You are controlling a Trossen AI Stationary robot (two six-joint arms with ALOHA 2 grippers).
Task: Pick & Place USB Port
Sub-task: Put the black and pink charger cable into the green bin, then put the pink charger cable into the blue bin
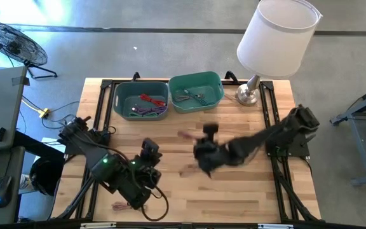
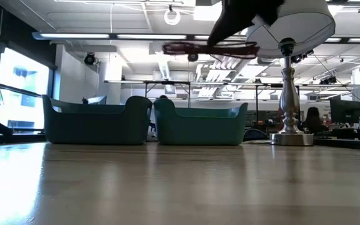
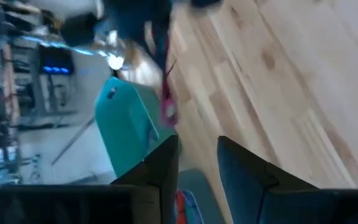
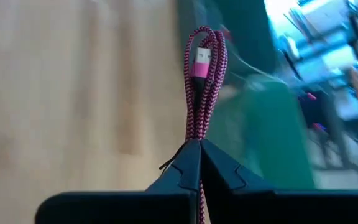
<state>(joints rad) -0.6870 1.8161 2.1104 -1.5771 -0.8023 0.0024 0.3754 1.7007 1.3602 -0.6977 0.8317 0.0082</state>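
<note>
The pink-and-black braided USB cable (image 4: 201, 93) is held folded in a bundle by the right gripper (image 4: 199, 144), whose jaws are clenched on it just below the loop; the silver plug end is seen at the top of the fold. In the low view the cable (image 2: 211, 49) is carried well clear of the light wooden butcher-block table (image 1: 234, 197). In the high view the right gripper (image 1: 206, 154) is placed over the middle of the table, short of the two bins at the far edge.

The darker blue-green plastic bin (image 1: 140, 100) already holds red and purple cables; the lighter green plastic bin (image 1: 196, 91) beside it holds a few thin cables. A white-shaded lamp on a silver base (image 1: 277, 38) is stood at the far right corner.

The left gripper (image 1: 150, 151) is moving high over the left-centre of the table, jaws released with a narrow gap (nothing is seen between them). Another cable (image 1: 124, 205) is left lying by the near edge, beside the left arm.

Judgement: pick completed, transport under way; the drop into a bin remains, and at least one cable is yet to be collected.
</note>
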